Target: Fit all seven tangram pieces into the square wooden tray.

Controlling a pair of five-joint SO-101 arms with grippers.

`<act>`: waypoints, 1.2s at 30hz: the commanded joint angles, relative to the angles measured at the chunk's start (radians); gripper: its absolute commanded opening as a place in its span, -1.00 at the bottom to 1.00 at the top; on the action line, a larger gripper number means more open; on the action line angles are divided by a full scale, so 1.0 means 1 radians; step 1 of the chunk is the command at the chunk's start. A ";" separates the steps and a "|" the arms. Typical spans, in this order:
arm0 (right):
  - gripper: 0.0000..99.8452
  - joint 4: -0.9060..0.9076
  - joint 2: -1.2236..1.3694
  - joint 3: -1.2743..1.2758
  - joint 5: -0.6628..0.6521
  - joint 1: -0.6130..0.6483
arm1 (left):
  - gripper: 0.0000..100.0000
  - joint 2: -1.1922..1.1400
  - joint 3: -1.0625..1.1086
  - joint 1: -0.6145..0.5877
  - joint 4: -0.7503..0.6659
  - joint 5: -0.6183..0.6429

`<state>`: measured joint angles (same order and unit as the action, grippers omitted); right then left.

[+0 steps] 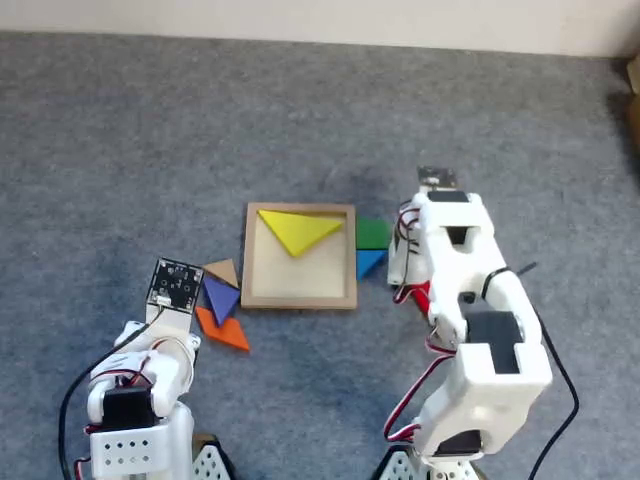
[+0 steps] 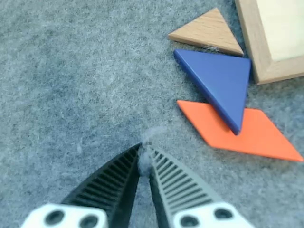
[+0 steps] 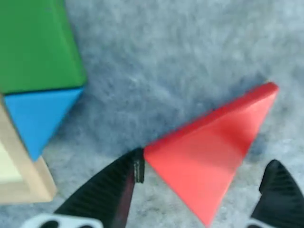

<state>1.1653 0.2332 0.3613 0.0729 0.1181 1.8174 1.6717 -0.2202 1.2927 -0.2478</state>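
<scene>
The square wooden tray (image 1: pixel 300 298) holds a yellow triangle (image 1: pixel 297 231). Left of it lie a wooden triangle (image 2: pixel 209 31), a dark blue triangle (image 2: pixel 218 80) and an orange parallelogram (image 2: pixel 249 137), with the blue one overlapping the orange. My left gripper (image 2: pixel 145 148) is shut and empty on the carpet, short of these pieces. On the tray's right side sit a green piece (image 3: pixel 35 45) and a light blue triangle (image 3: pixel 40 111). My right gripper (image 3: pixel 205 167) is open with a red triangle (image 3: pixel 213 154) between its fingers. That red triangle (image 1: pixel 419 298) peeks from under the right arm.
Grey carpet covers the table, with free room behind the tray and at the far left. The tray's corner (image 2: pixel 266 52) lies close to the dark blue triangle. A pale wall edge runs along the back.
</scene>
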 commanded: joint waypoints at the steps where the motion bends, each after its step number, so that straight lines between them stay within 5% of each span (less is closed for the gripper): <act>1: -0.26 -0.030 0.007 -0.036 0.005 -0.013 | -0.99 0.005 -0.004 -0.010 -0.017 -0.008; 24: -0.27 -0.073 0.002 -0.088 0.037 -0.024 | -0.99 0.005 -0.004 -0.010 -0.017 -0.008; 36: -0.62 -0.079 -0.005 -0.090 -0.049 -0.035 | -0.99 0.005 -0.004 -0.010 -0.017 -0.008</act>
<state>1.1086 0.2409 0.3230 0.0575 0.0921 1.8174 1.6717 -0.2202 1.2927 -0.2478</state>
